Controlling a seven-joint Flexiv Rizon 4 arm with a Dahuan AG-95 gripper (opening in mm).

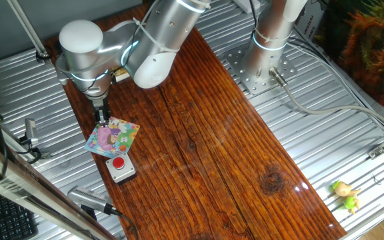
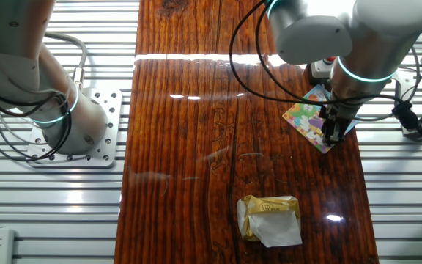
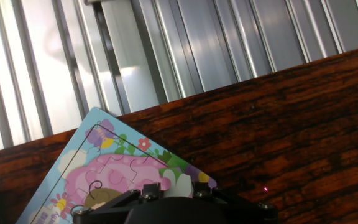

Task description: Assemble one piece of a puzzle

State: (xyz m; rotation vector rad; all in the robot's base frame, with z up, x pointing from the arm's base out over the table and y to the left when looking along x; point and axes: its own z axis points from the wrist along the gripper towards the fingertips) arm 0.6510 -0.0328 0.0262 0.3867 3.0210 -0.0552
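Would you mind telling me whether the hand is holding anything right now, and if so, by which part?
It cannot be told: the hand is down at the puzzle, at its edge, but whether its fingertips pinch a thin piece is hard to judge.

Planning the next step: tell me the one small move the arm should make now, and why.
Probably press straight down a little. The gripper stands at the puzzle's edge, fingers low over the board; whether a piece is seated is hidden, so a gentle push seems safest.
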